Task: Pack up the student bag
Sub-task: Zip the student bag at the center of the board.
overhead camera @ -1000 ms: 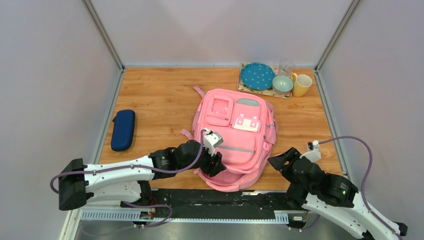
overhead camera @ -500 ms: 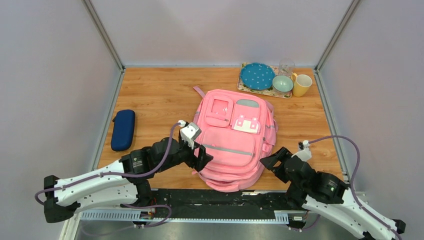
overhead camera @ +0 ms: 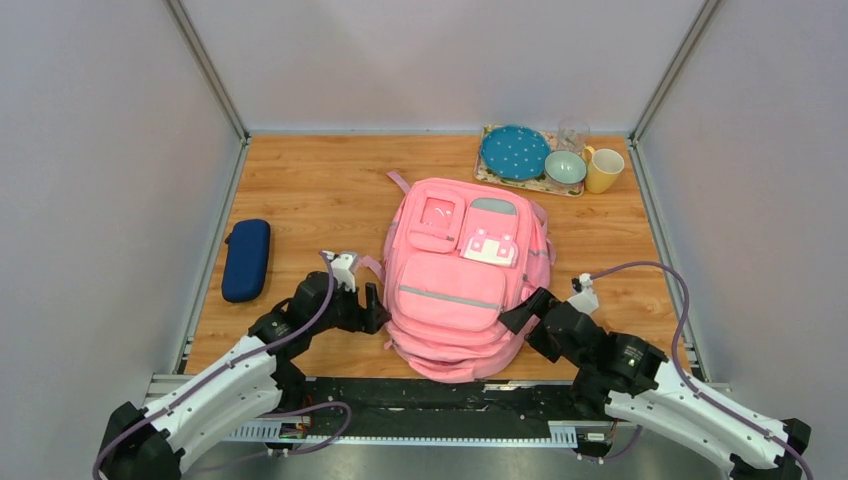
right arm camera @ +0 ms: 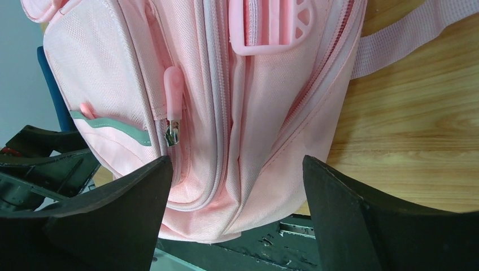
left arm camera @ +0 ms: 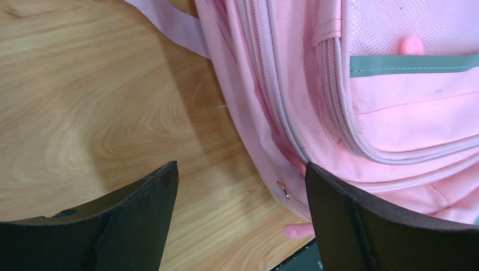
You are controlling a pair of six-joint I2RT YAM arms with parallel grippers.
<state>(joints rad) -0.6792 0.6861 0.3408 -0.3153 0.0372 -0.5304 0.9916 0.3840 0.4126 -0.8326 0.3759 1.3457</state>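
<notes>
Arms, change: left arm has drawn back off the near-left of the bag and now sits beside its left flank; right arm has edged inward at the bag's near-right corner. The bag's near end lies flatter than a second ago.
Table (overhead camera: 310, 190): wood top; the bag lies mid-table, with crockery at the far right corner.
Student bag (overhead camera: 455, 290): lies front up, between the two grippers. Its long axis runs from the arms toward the far wall, and its near end reaches the table's near edge.
Navy case (overhead camera: 246, 259): lies at the left edge, well apart from the bag; the left arm is the nearer one.
Left gripper (left arm camera: 240, 175): fingers spread and holding nothing; the bag's left side seam lies just ahead and to its right.
Right gripper (right arm camera: 234, 169): fingers spread and empty; the bag's side panel fills the gap ahead, and I cannot tell whether it touches.
Zip pull (right arm camera: 173, 96): pink tab hanging on a side zip, ahead and left of the right gripper's centre line.
Judgement: the bag looks zipped shut; the right arm is better placed for that pull, with the left free to steady the bag or fetch the case.
</notes>
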